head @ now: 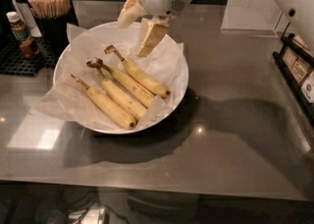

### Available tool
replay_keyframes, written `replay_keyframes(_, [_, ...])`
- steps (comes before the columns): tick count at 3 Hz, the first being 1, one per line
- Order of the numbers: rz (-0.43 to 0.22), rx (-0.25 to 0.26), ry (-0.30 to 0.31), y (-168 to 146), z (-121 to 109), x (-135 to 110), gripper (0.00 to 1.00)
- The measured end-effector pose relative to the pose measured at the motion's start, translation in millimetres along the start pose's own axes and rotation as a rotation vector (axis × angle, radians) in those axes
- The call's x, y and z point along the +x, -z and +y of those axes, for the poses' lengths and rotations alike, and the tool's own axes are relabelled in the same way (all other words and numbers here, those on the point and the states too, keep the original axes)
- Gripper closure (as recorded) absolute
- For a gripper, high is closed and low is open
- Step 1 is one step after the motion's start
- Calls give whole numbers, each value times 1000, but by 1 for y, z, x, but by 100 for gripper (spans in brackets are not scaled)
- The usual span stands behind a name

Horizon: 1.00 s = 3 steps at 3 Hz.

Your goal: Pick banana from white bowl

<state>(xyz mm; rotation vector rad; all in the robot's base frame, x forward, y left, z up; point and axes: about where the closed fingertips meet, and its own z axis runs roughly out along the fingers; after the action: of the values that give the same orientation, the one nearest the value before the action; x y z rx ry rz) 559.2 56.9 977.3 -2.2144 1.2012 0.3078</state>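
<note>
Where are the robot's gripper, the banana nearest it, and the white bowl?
white bowl (117, 128): camera view, front wall.
banana (142, 76): camera view, mid-body.
gripper (141, 26): camera view, between fingertips, over white bowl's far side.
</note>
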Motion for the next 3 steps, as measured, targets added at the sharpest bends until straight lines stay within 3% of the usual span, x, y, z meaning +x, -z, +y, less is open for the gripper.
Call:
replay_keyframes(1, [-31,-12,-2,-8,0,0,16])
replay_keyframes(2, [-64,-20,-31,-20,2,7,0])
replay_keyframes(3, [-90,-34,-71,-29,9,15,0])
